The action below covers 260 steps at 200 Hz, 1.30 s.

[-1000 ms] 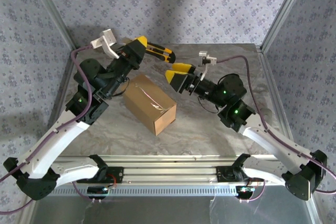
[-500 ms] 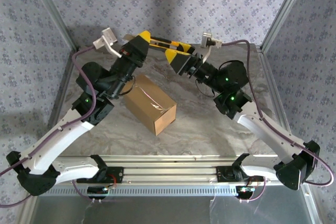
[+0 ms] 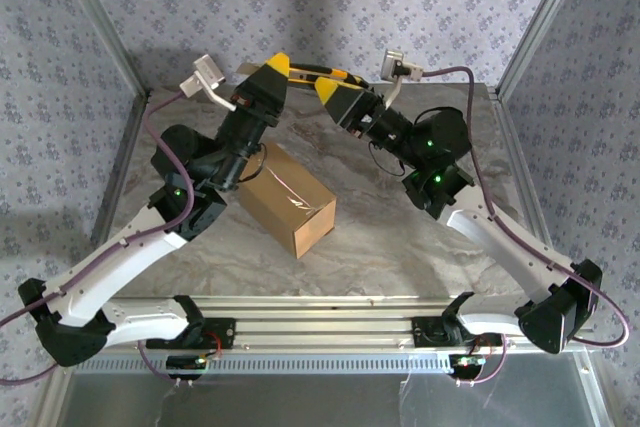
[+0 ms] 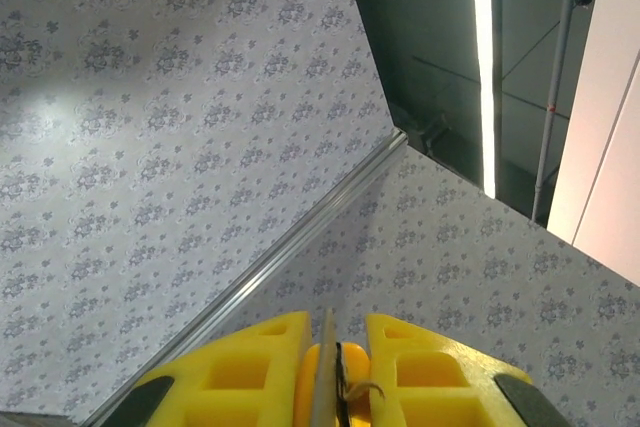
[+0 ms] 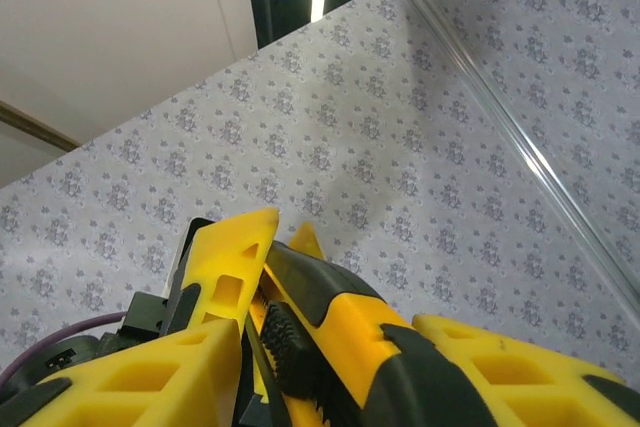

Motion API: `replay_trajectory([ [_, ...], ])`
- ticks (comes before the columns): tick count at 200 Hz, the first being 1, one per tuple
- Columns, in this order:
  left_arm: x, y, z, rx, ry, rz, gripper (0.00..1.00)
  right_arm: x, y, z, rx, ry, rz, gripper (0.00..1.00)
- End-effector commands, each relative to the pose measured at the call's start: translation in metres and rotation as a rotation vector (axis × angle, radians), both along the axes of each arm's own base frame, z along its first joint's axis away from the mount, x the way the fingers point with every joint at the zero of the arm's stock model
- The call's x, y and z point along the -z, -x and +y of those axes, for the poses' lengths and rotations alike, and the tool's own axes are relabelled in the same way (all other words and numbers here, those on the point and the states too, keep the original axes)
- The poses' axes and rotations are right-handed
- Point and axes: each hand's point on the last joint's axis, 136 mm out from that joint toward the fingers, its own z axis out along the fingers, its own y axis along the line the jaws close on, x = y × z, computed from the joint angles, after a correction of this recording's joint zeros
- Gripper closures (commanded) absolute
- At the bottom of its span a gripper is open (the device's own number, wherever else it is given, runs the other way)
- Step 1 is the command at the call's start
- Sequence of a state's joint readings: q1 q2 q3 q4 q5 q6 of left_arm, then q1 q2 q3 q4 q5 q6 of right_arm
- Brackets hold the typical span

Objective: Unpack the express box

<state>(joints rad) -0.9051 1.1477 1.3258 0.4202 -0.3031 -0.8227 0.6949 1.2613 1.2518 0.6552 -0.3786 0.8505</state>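
DESK: Where did the express box (image 3: 285,197) sit?

PHOTOGRAPHER: On the marbled table (image 3: 400,237), left of centre and turned at an angle. Its flaps were down with clear tape along the top seam, and it lay partly under the left arm.

DESK: And the grippers?

PHOTOGRAPHER: Both were raised above the table's far edge, well apart from the box. The left gripper (image 3: 277,69) was clenched on a black-and-yellow utility knife (image 3: 320,72), its yellow fingers pinched tight on the thin edge. The right gripper (image 3: 330,95) faced it, fingers standing either side of the knife's body.

DESK: Gripping it?

PHOTOGRAPHER: Could not tell. The wrist view showed the knife between the fingers, not whether they pressed on it.
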Motion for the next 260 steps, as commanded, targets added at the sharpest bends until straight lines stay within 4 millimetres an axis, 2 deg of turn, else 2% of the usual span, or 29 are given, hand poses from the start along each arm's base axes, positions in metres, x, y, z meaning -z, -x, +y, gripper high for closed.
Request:
replay_trajectory([
  [1, -0.024, 0.009, 0.013, -0.015, 0.075, -0.057, 1.00, -0.023, 0.011, -0.007, -0.011, -0.047, -0.056, 0.53],
  [30, -0.020, 0.007, 0.010, -0.013, 0.078, -0.039, 1.00, -0.024, 0.009, -0.008, -0.003, -0.052, -0.053, 0.56],
  [52, -0.017, 0.007, 0.008, -0.011, 0.072, -0.032, 1.00, -0.028, 0.011, -0.008, -0.004, -0.056, -0.064, 0.52],
  [83, -0.010, 0.005, 0.008, -0.019, 0.084, -0.015, 1.00, -0.033, 0.010, -0.009, 0.003, -0.065, -0.069, 0.52],
  [145, 0.004, 0.002, 0.005, -0.022, 0.102, 0.024, 1.00, -0.035, 0.008, -0.007, 0.004, -0.078, -0.067, 0.58],
  [161, 0.008, 0.002, 0.004, -0.024, 0.105, 0.034, 1.00, -0.034, 0.007, -0.007, 0.006, -0.076, -0.067, 0.61],
  [176, 0.011, 0.001, 0.004, -0.025, 0.109, 0.043, 1.00, -0.035, 0.007, -0.007, 0.006, -0.075, -0.067, 0.70],
  [193, 0.013, 0.001, 0.005, -0.028, 0.112, 0.049, 1.00, -0.034, 0.007, -0.006, 0.006, -0.068, -0.064, 0.87],
  [201, 0.013, 0.001, 0.005, -0.029, 0.113, 0.050, 1.00, -0.033, 0.006, -0.005, 0.008, -0.060, -0.059, 1.00],
  [231, 0.014, 0.002, 0.006, -0.029, 0.082, 0.068, 1.00, -0.023, 0.006, 0.000, 0.048, 0.010, -0.046, 1.00],
  [237, 0.016, 0.002, 0.006, -0.029, 0.070, 0.079, 0.91, -0.020, 0.007, 0.001, 0.059, 0.032, -0.043, 1.00],
  [245, 0.019, 0.004, 0.008, -0.026, 0.053, 0.096, 0.58, -0.015, 0.005, 0.002, 0.081, 0.060, -0.036, 1.00],
  [248, 0.020, 0.005, 0.009, -0.025, 0.045, 0.101, 0.48, -0.013, 0.004, 0.002, 0.091, 0.072, -0.028, 1.00],
  [260, 0.027, 0.009, 0.014, -0.024, -0.001, 0.127, 0.35, -0.004, 0.000, 0.000, 0.129, 0.113, -0.008, 1.00],
])
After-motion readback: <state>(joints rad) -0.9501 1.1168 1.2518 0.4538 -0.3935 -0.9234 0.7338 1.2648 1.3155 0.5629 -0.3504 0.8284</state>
